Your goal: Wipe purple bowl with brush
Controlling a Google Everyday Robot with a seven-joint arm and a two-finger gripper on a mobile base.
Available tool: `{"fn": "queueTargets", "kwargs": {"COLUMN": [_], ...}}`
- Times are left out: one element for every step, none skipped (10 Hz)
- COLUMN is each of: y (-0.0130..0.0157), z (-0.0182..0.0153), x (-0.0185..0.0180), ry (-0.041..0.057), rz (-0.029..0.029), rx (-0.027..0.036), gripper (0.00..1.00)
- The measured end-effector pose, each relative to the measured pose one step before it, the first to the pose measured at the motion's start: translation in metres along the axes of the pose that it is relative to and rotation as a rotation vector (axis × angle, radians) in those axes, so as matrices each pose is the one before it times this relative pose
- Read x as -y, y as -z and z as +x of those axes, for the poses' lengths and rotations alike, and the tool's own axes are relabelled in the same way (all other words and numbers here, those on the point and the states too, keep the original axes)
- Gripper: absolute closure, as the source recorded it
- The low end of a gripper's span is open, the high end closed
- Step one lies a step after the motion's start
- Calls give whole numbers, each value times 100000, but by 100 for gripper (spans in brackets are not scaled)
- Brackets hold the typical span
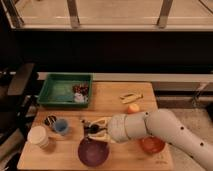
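Note:
The purple bowl point(92, 152) sits near the front edge of the wooden table point(115, 92), round, dark and glossy inside. My gripper point(94, 128) hangs well above the height of the bowl's rim, at the end of the white arm point(155, 129) that reaches in from the right. A small dark thing at the gripper's tip point(89, 130) looks like the brush, with little of it showing. In the image it is by the bowl's far rim; I cannot tell how high it is, or whether it touches the bowl.
A green tray point(59, 91) with small items stands at the back left. A blue cup point(61, 126), a dark lid point(50, 120) and a white cup point(38, 135) stand left of the bowl. Right are an orange bowl point(152, 145), an orange fruit point(133, 107) and a yellow peel point(131, 96).

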Motion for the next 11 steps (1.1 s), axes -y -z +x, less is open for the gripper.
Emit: {"fn": "queueTargets", "kwargs": {"y": [13,36,96,172,151,221,255,111,99,400,327], "z": [-233,-315,-191,-123,-46,35,200,406,925,1066,767], "x": [-161,-229,-307,-309,-315,-605,-519,-354,-500,-309,-174], "ry": [1084,1144,345,-138,-408,-1212,-1694,-1836,-3496,-3567,-2801], "rz": [-198,-93,73,580,597,907,868,836,1031,1880,1414], "rx": [781,840,374,59,4,112,212,213,378,437,565], "gripper": [100,100,100,100,100,100,100,100,100,100,100]}}
